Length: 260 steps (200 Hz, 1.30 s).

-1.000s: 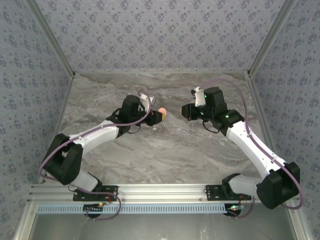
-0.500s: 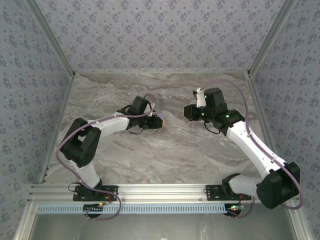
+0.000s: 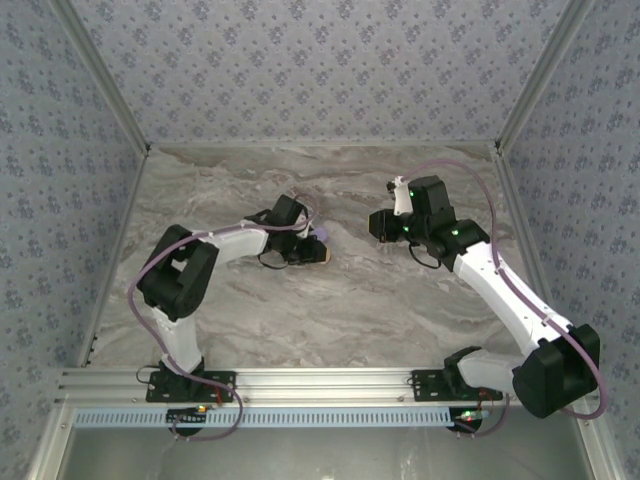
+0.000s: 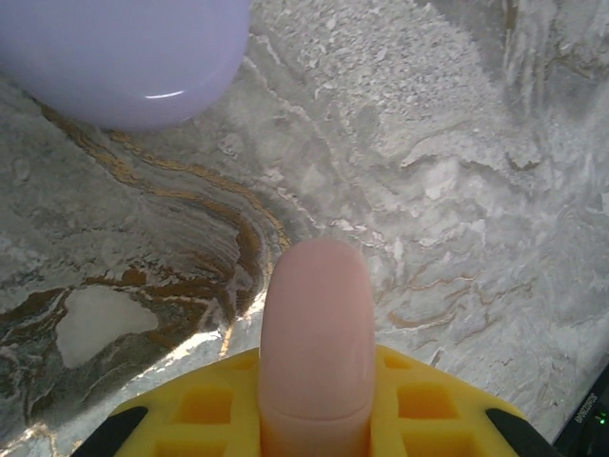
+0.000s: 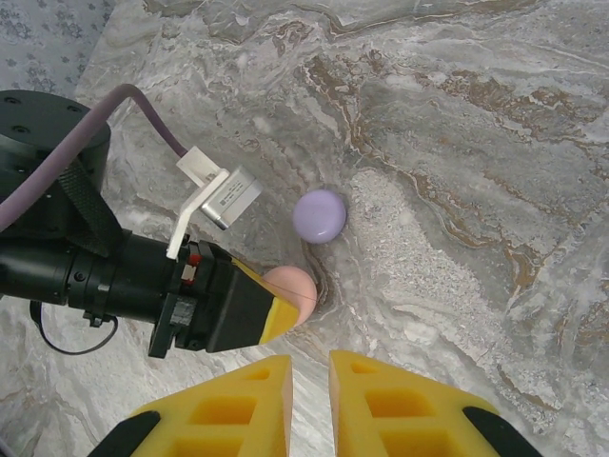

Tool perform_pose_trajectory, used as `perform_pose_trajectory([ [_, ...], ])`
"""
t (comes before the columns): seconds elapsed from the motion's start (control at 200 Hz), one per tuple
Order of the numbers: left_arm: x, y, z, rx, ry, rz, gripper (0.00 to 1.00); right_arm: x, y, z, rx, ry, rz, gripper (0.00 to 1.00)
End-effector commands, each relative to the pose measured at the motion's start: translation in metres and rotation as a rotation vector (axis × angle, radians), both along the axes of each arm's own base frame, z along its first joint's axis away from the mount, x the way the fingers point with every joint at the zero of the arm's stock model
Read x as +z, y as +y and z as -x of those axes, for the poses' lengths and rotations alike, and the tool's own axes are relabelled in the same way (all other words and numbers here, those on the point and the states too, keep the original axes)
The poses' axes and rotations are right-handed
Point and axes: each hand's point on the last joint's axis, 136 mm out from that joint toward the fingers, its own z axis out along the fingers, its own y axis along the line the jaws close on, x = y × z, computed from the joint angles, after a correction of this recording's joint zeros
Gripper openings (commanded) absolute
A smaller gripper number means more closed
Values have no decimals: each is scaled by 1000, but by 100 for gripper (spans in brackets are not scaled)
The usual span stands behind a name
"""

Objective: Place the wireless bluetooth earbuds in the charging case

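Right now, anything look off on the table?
Nothing looks spilled or damaged. The one odd thing is that the left gripper is shut on a pale pink round piece that pokes out past its fingertips, low over the marble table. A lilac round piece lies loose beside it. The right gripper hovers shut, empty.

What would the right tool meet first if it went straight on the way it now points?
Probably the pink round piece held in the left tool, just ahead of the right tool; the lilac disc lies beyond it on the marble table. Depth is unclear, so it might pass over.
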Motion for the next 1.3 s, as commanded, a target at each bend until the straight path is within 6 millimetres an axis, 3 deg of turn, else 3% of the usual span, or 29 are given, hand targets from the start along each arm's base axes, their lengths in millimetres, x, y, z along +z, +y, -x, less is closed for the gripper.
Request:
perform_pose_trajectory([
  [0.0,0,-7,3,-5,34,-9,5,-13,-6,0,-9,20,31,20],
  [0.2,-9,-4,6,3,53,-41,11,-14,-6,-1,-9,22,31,20],
  [0.38,-14,3,8,9,56,-86,24,-16,-7,-1,-13,26,36,20],
  [0.53,-15,10,9,6,44,-123,44,-18,-8,-1,-14,29,37,20],
  [0.69,-8,20,7,6,-2,-174,58,-20,-9,-1,-17,31,42,20],
  [0.91,14,44,2,14,-104,-281,68,-26,-17,-3,-46,36,69,22],
  [1.054,32,64,-3,38,-180,-343,69,-34,-33,-7,-114,32,144,23],
  [1.294,56,106,-10,109,-270,-422,69,-49,-81,-15,-320,15,307,24],
])
